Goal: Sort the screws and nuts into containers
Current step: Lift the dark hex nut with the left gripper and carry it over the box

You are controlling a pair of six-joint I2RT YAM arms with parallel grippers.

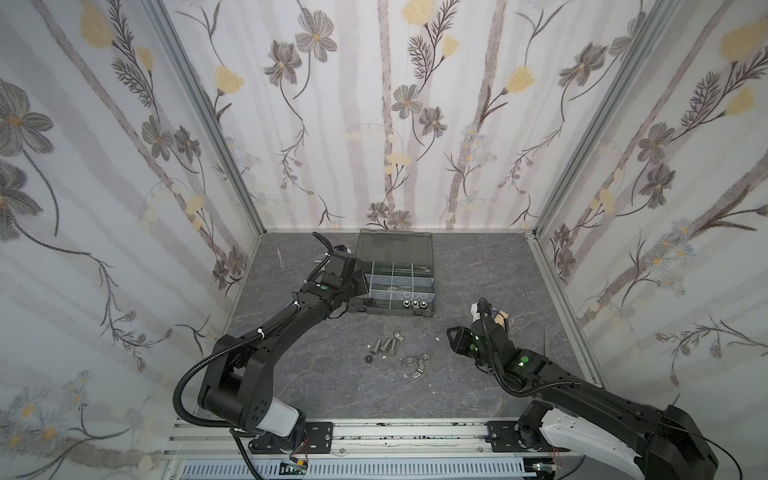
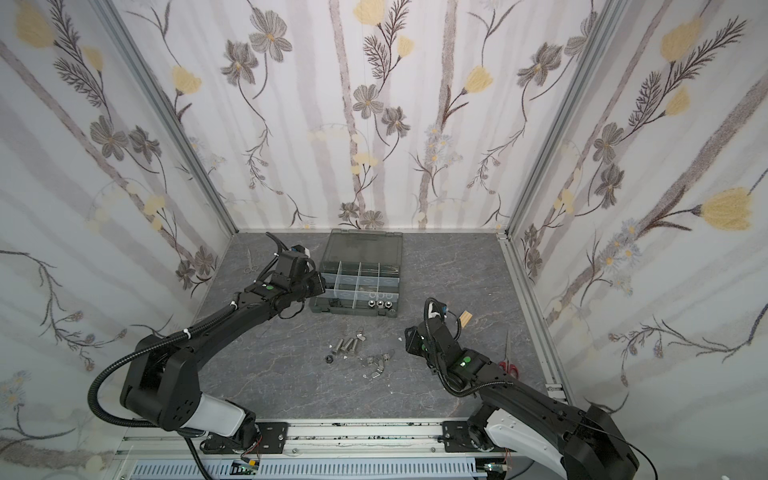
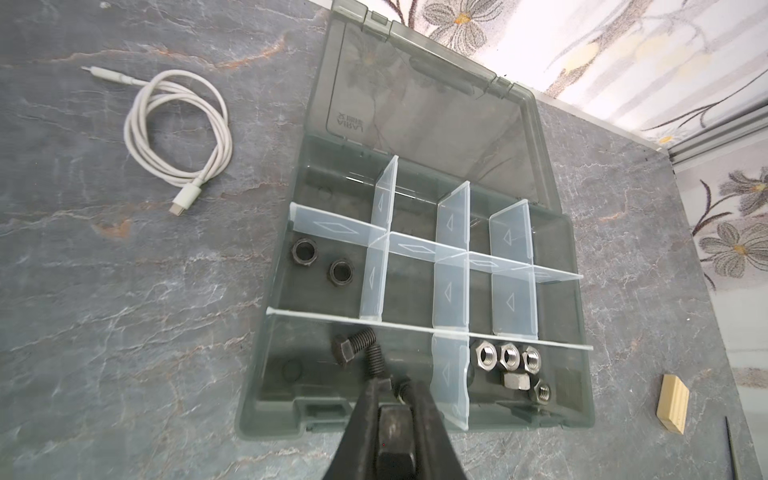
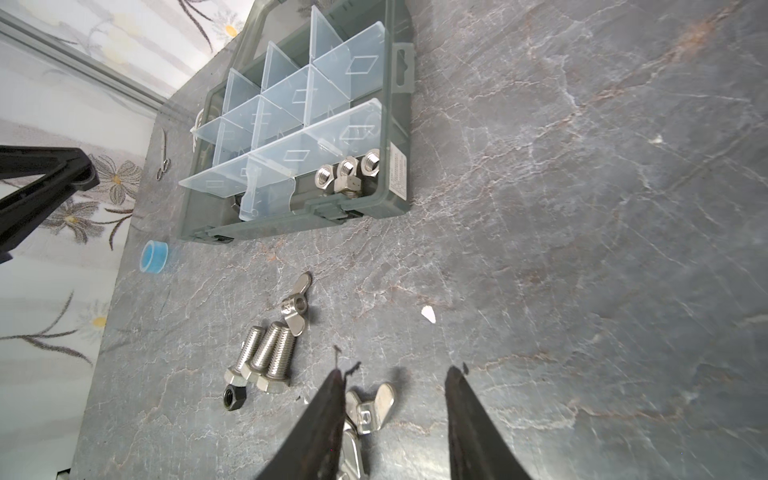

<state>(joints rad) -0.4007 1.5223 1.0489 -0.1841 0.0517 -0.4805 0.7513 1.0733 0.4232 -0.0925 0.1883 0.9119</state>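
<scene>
- The left gripper (image 3: 392, 384) has its fingers pressed together on what appears to be a black screw (image 3: 401, 390), whose threaded end pokes out between the tips. It hangs low over the front-left compartment of the organizer case (image 3: 270, 415), probably because black screws are collected there.
- Other black screws (image 3: 353, 345) already lie in that compartment. One shaft runs partly under a finger, so the drop spot is crowded.
- Silver hex nuts (image 3: 509, 357) sit one divider over, and black nuts (image 3: 303, 251) sit across the long divider, so each kind seems to have its own cell.
- The right gripper (image 4: 397, 374) has its fingers spread and holds nothing. It hovers over the wing nuts (image 4: 370, 407), one of which lies between the fingers close to one of them, apparently lined up as the next pick.
- Three silver screws (image 4: 266, 357) lie loose beside that, touching side by side. A black nut (image 4: 233, 397) lies at their heads and another wing nut (image 4: 297, 307) at their tips.
- The upright translucent dividers (image 3: 451, 249) and the case's front wall hem in the left fingers, so a straight lift looks like the safest way out. The lid (image 3: 436, 104) stands open at the back and closes off that side.
- The table (image 4: 582, 208) is bare between the pile and the case. The wooden block (image 3: 672, 403), white cable (image 3: 178, 137) and blue tape roll (image 4: 154, 257) lie well apart from that path.
</scene>
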